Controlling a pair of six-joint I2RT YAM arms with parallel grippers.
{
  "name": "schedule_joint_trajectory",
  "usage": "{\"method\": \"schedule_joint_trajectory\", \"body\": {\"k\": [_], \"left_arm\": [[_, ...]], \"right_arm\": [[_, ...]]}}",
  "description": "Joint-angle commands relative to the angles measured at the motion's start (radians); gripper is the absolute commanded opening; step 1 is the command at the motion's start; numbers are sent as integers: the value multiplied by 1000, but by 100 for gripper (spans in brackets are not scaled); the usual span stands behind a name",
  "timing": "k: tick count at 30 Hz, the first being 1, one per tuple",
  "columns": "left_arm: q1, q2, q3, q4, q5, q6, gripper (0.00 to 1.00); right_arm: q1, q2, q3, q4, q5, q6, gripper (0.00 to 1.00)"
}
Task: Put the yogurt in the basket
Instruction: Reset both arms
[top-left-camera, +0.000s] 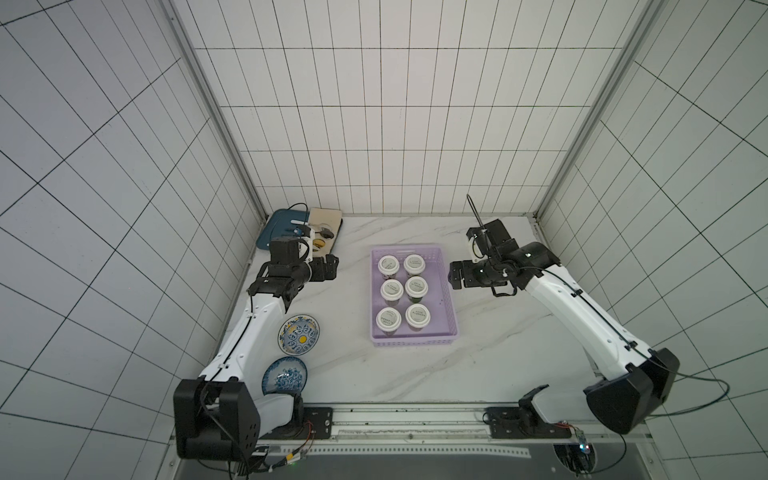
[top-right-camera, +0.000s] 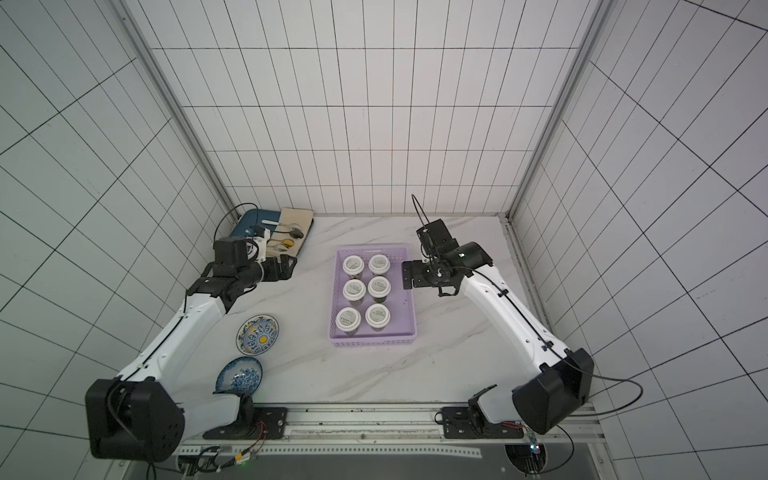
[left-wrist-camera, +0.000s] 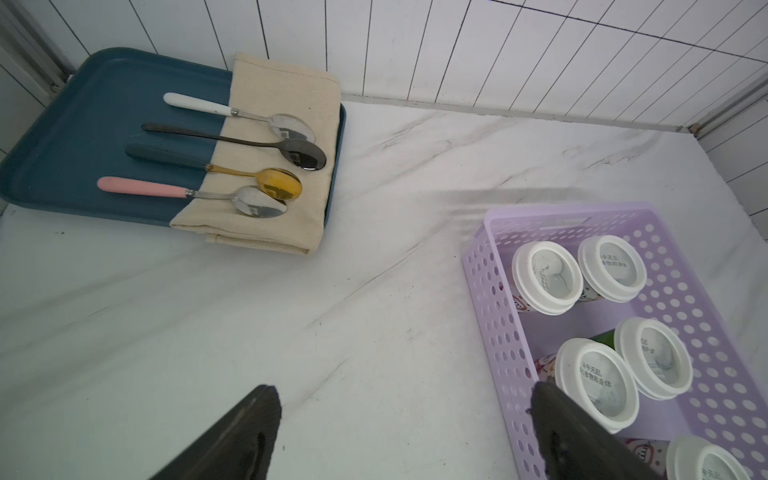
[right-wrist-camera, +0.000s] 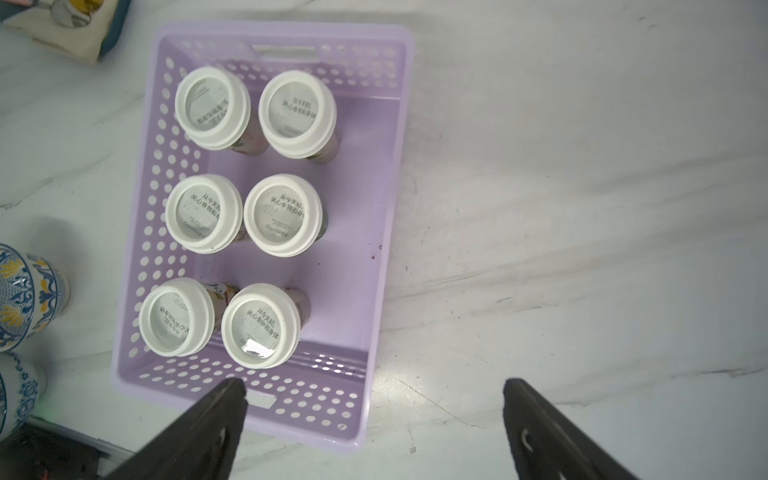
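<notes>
Several yogurt cups (top-left-camera: 391, 289) with white lids stand upright in two columns inside the lilac basket (top-left-camera: 451, 307) at mid-table, seen in both top views. The right wrist view shows the same cups (right-wrist-camera: 282, 214) from above within the basket's perforated walls (right-wrist-camera: 153, 232). My left gripper (top-left-camera: 334, 268) hovers left of the basket, open and empty, its fingers wide in the left wrist view (left-wrist-camera: 403, 390). Just off the basket's right rim, my right gripper (top-left-camera: 451, 276) is open too, with nothing between its fingers (right-wrist-camera: 374, 384). Both grippers are apart from the cups.
A dark blue tray (top-left-camera: 276, 224) with several spoons (left-wrist-camera: 266, 120) on a beige cloth (top-left-camera: 326, 216) lies at the back left corner. Two blue-patterned plates (top-left-camera: 298, 334) (top-left-camera: 284, 376) sit by the left arm. Tiled walls close in the back and both sides.
</notes>
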Motion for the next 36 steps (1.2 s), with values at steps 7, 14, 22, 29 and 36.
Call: {"method": "schedule_joint_trajectory", "body": {"k": [7,14,22,29,36], "left_arm": [[5,38,-46,132,-122,91,98],[23,85,-136,320,-68,119,98],[30,147,-283,624,-42,110,98],[29,228,-374,838,-111,121,98],[24,256,-459,1040,-193,88,98]], "right_arm": [[-90,-173,-169,156,306,-111,99],[-158,-310,-361,415,398,-232,99],[-285,-409,-619,739,433,-311,99],[-356,-378,-770,983,436,-306,99],[-394,-289,-847,1166,496,-238,99]]}}
